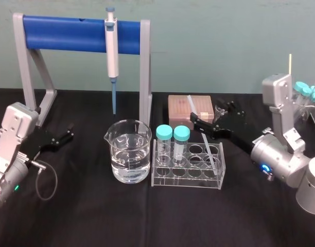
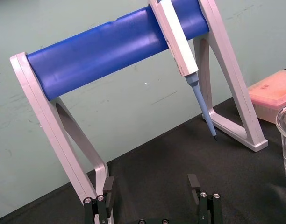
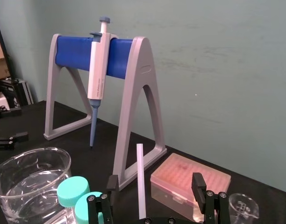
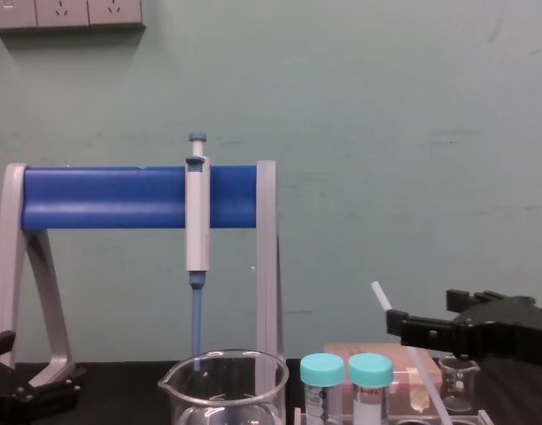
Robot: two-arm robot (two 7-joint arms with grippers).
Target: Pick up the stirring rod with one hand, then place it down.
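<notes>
The stirring rod (image 1: 209, 150) leans in the right end of the clear test-tube rack (image 1: 188, 180). Its lower end is down among the wells there, though you cannot tell which one, and its upper end tilts up and back from the rack. Your right gripper (image 3: 154, 179) reaches in from the rack's right side, just behind and above that right end. Its jaws are spread wide with the rod standing between them, and the right wrist view shows a gap on each side, so neither jaw touches it. Two tubes with teal caps (image 1: 173, 134) stand at the rack's left end. A glass beaker (image 1: 128, 152) holding clear liquid sits just left of the rack. A pink tip box (image 1: 204, 105) lies behind the rack, and a small empty glass beaker (image 3: 243, 210) sits beside the box. Farther back and to the left of the rack is the grey and blue stand (image 1: 146, 72), with the white-and-blue pipette (image 1: 111, 49) hanging on its bar. Your left gripper (image 2: 151, 184) rests well to the left of the rack, low over the black surface (image 1: 147, 221), with its jaws apart and nothing between them.
</notes>
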